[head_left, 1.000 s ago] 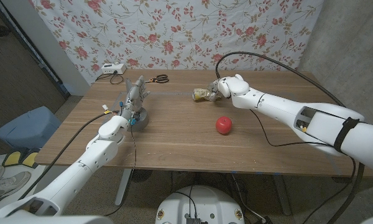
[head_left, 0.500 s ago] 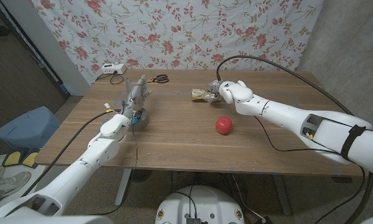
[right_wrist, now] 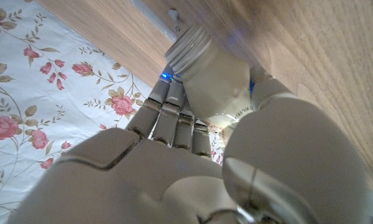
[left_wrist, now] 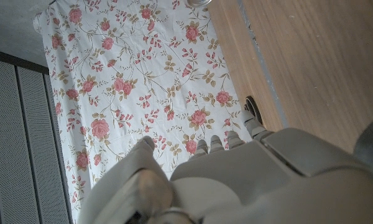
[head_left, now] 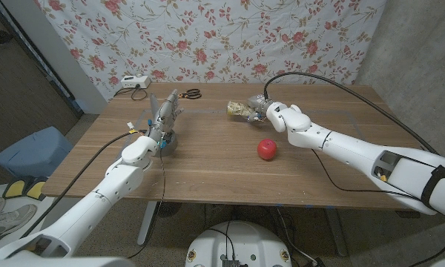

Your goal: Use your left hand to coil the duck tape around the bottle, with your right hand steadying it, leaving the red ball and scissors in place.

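My right hand (head_left: pixel 279 115) grips a small clear bottle (head_left: pixel 242 111) with a yellowish label at the table's far middle, tipped on its side. In the right wrist view the bottle (right_wrist: pixel 212 78), threaded neck outward, sits between the fingers and thumb of the right hand (right_wrist: pixel 168 168). The grey duck tape roll (head_left: pixel 169 144) lies on the table at the left. My left hand (head_left: pixel 163 119) stands just behind it, fingers apart and pointing level toward the far edge, holding nothing that I can see. The red ball (head_left: pixel 266 149) rests near the table's middle. Black scissors (head_left: pixel 190 94) lie at the far edge.
A white box with a cable (head_left: pixel 135 82) sits at the far left corner of the wooden table (head_left: pixel 222 174). A floral cloth (head_left: pixel 208 37) hangs behind it. A blue bin (head_left: pixel 26 152) stands on the floor to the left.
My right hand has shifted to the right and turned, lifting the bottle slightly toward the far edge. My left hand's fingers have leaned a little to the right above the tape.
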